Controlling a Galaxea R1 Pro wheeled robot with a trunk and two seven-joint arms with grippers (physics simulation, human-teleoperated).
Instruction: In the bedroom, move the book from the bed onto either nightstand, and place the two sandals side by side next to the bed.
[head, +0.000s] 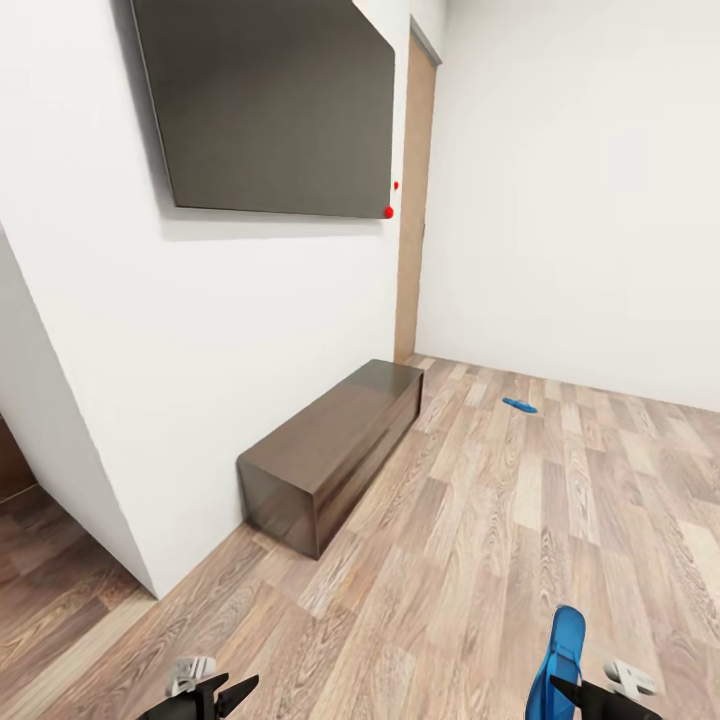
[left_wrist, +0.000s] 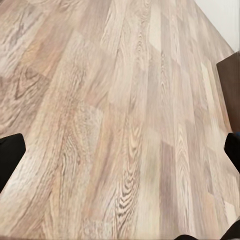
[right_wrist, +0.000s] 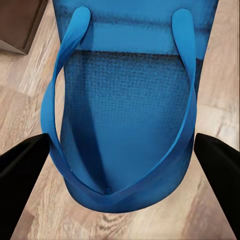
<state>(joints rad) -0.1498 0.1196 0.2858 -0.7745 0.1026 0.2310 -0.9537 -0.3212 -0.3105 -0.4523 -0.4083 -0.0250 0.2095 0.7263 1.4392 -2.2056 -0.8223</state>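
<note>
At five o'clock in the head view, the right gripper (head: 585, 697) carries one blue sandal (head: 558, 655) above the wood-plank floor (head: 480, 540).
Its black fingers (right_wrist: 22, 172) pinch the sole edges, straps up; the second sandal (head: 519, 405) lies on the floor at three o'clock, well apart, near the far wall; the left gripper (head: 215, 695), at seven o'clock, hangs spread and empty; a long dark bench (head: 335, 450) sits against the wall under a wall-mounted screen (head: 270, 100).

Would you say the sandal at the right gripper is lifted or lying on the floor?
Lifted: the sandal stands on end at the right gripper, clear of the wood floor.
</note>
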